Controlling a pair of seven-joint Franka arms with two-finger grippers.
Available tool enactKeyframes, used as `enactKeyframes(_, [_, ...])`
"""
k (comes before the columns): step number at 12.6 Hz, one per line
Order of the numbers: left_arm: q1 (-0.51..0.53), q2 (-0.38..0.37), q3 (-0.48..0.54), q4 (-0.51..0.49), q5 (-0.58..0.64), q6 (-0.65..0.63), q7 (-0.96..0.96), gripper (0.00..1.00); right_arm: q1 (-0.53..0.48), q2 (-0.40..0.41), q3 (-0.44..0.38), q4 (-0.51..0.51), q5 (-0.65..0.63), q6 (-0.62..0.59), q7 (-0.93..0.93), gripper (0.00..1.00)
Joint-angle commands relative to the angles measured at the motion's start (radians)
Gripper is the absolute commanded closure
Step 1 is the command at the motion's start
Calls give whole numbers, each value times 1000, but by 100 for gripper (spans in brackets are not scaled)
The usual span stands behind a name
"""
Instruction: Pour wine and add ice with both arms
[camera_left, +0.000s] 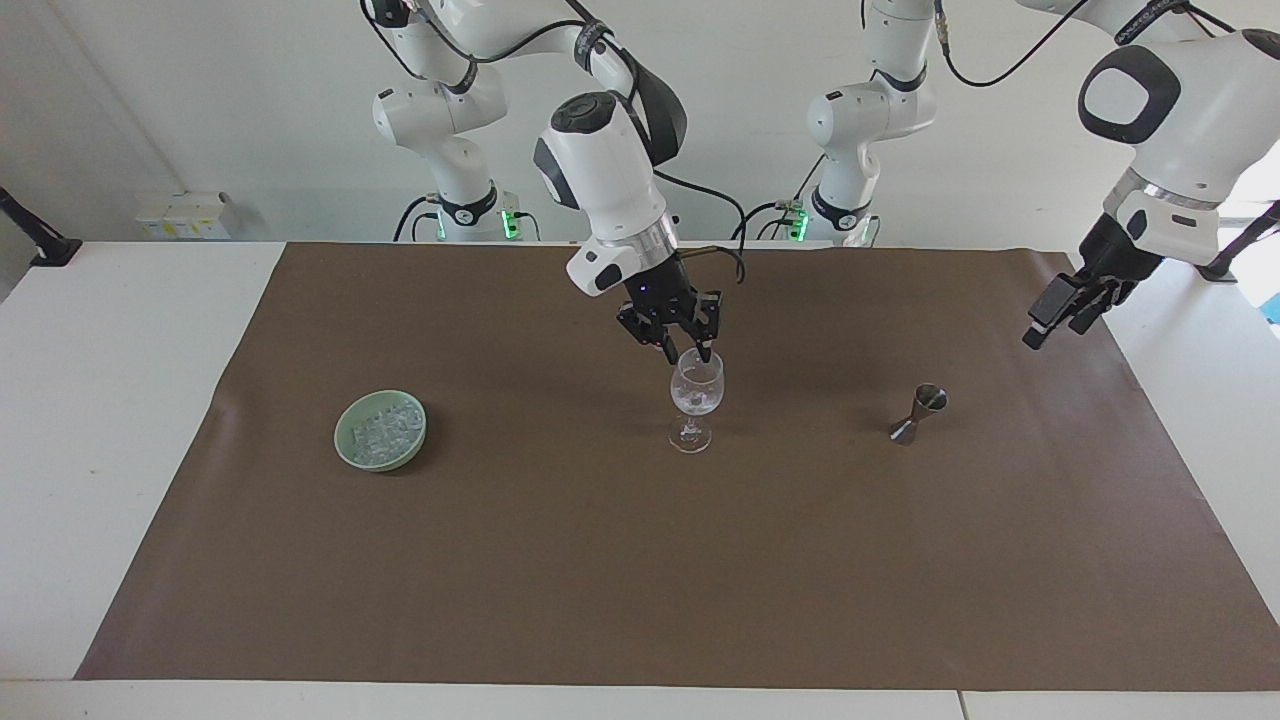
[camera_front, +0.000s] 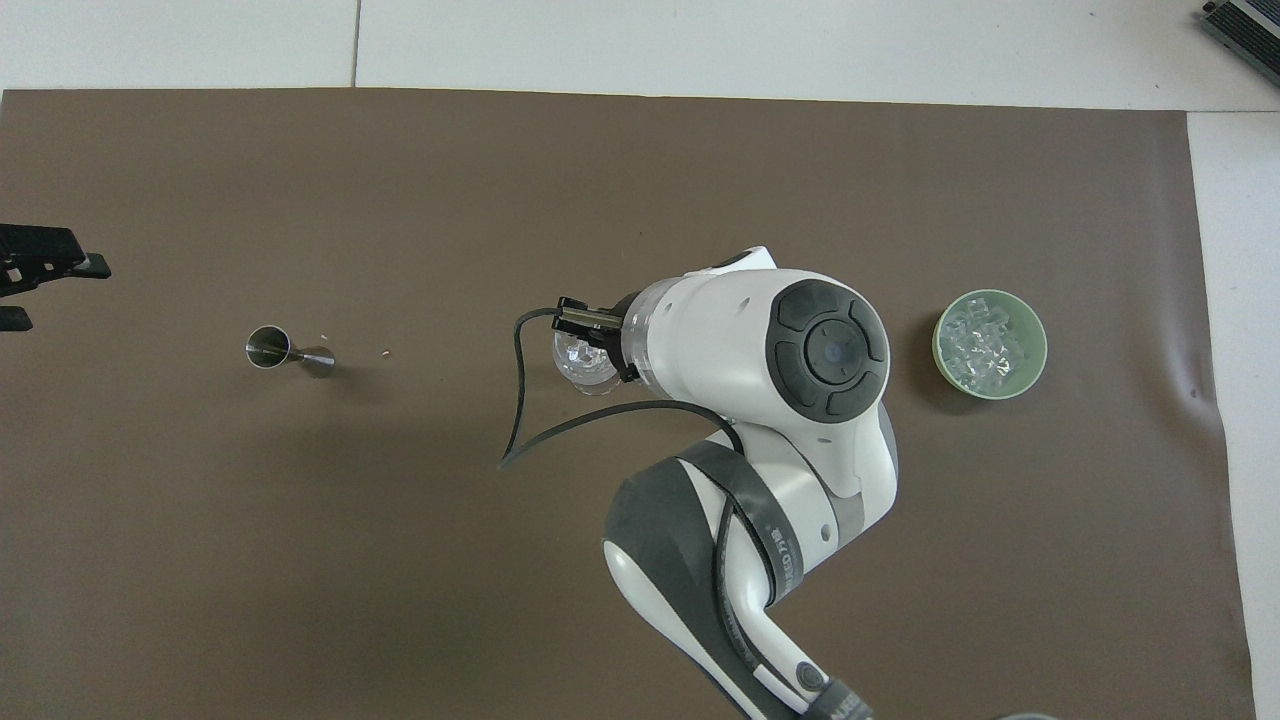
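Observation:
A clear wine glass stands upright mid-mat, with a whitish chunk of ice lying in its bowl. My right gripper hangs just above the glass rim, open, nothing between its fingertips. In the overhead view the right gripper covers part of the glass. More ice is heaped in a pale green bowl toward the right arm's end. My left gripper is raised over the mat's edge at the left arm's end, open and empty. No wine shows in either view.
A small steel jigger stands on the brown mat between the glass and the left arm's end. A few pale crumbs lie beside it.

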Motion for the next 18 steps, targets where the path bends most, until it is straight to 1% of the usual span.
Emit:
enactKeyframes(1, [-44, -9, 14, 52, 38, -86, 21, 0, -47, -29, 2, -22, -57, 13, 6, 30])
enactKeyframes(3, [-44, -9, -24, 109, 97, -164, 60, 0, -104, -30, 2, -27, -97, 2, -24, 24])
enactKeyframes(4, [-47, -11, -25, 124, 108, -190, 92, 0, -134, -36, 4, -39, -103, -5, -55, 17])
enactKeyframes(5, [-68, -11, -24, 146, 113, -215, 121, 0, -161, -40, 4, -51, -103, -7, -95, 13])
enactKeyframes(6, [-93, -9, -19, 169, 161, -250, 143, 0, -190, -43, 2, -59, -103, -12, -132, 11])
enactKeyframes(7, [-96, -11, -25, 183, 201, -282, 161, 0, -223, -46, 2, -62, -105, -40, -174, 6])
enactKeyframes(8, [-96, -14, -27, 181, 203, -301, 190, 0, -259, -52, 2, -62, -114, -83, -230, 5])
enactKeyframes(9, [-96, -34, -32, 154, 203, -287, 195, 0, -289, -61, 2, -70, -132, -116, -277, 4])
enactKeyframes(10, [-93, -66, -32, 87, 202, -258, 194, 0, -328, -82, 2, -90, -152, -136, -322, 4])
enactKeyframes(11, [-88, -72, -32, 71, 197, -231, 189, 0, -357, -108, 2, -114, -174, -147, -359, 4])
enactKeyframes(12, [-81, -68, -30, 84, 171, -232, 188, 0, -392, -137, 4, -140, -191, -160, -403, 4])
enactKeyframes(13, [-76, -71, -24, 101, 127, -247, 188, 0, -421, -171, 4, -168, -194, -171, -446, 2])
enactKeyframes(14, [-74, -72, -27, 107, 125, -264, 191, 0, -441, -209, 4, -189, -194, -191, -465, 0])
enactKeyframes(16, [-76, -75, -30, 143, 127, -354, 198, 0, -451, -279, 2, -193, -194, -330, -463, 0])
enactKeyframes(18, [-78, -91, -30, 132, 125, -365, 195, 0, -472, -332, 1, -173, -195, -421, -472, 0])
